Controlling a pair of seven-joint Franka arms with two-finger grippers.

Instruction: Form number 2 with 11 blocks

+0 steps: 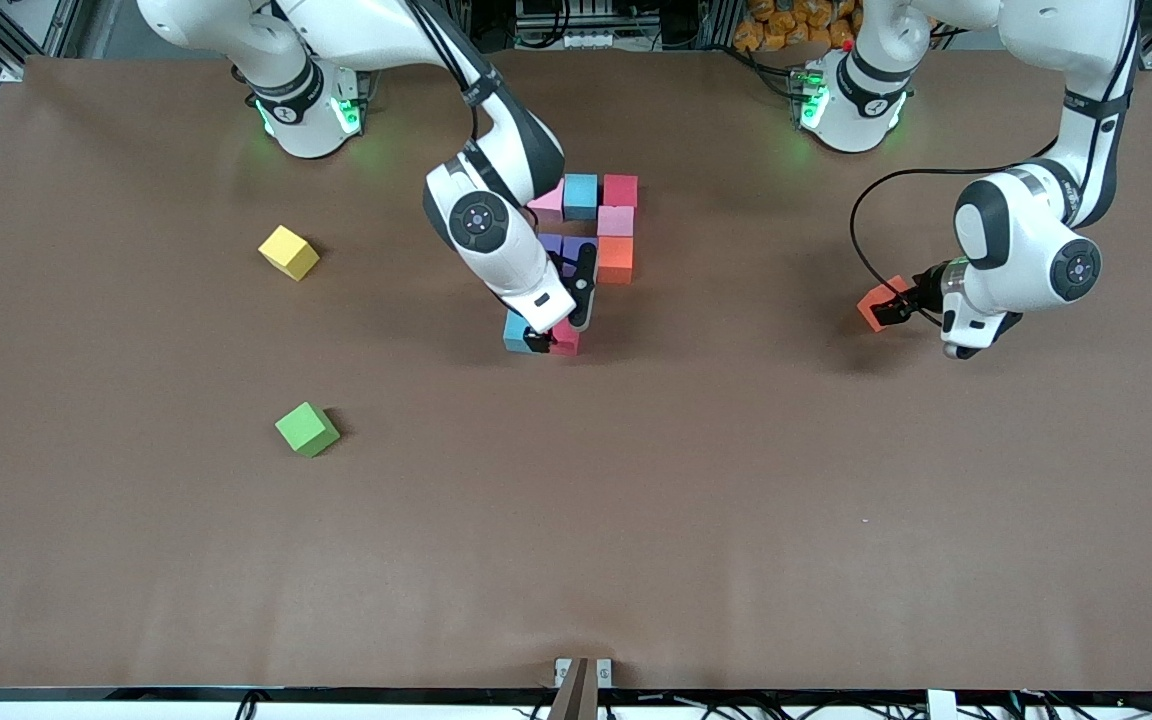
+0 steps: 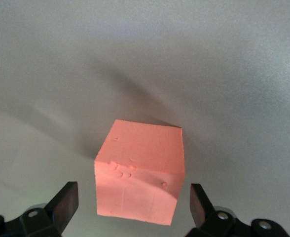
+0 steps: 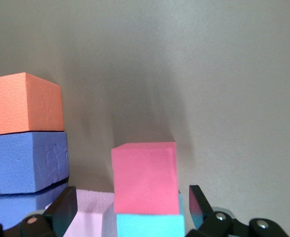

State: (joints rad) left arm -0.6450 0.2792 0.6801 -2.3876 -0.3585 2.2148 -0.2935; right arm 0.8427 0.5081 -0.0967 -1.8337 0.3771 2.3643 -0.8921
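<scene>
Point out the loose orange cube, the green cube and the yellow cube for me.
loose orange cube [image 1: 877,302], front view, its top face.
green cube [image 1: 305,424], front view, its top face.
yellow cube [image 1: 286,247], front view, its top face.

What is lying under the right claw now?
Under the open right claw lie a crimson cube and a light blue cube, side by side. The arm covers cubes beside them.

Surface: brown matte table [image 1: 736,520]
Loose: yellow foam cube [image 1: 288,251]; green foam cube [image 1: 307,429]; orange foam cube [image 1: 880,301]
Cluster: coloured foam cubes [image 1: 616,221], mid-table
</scene>
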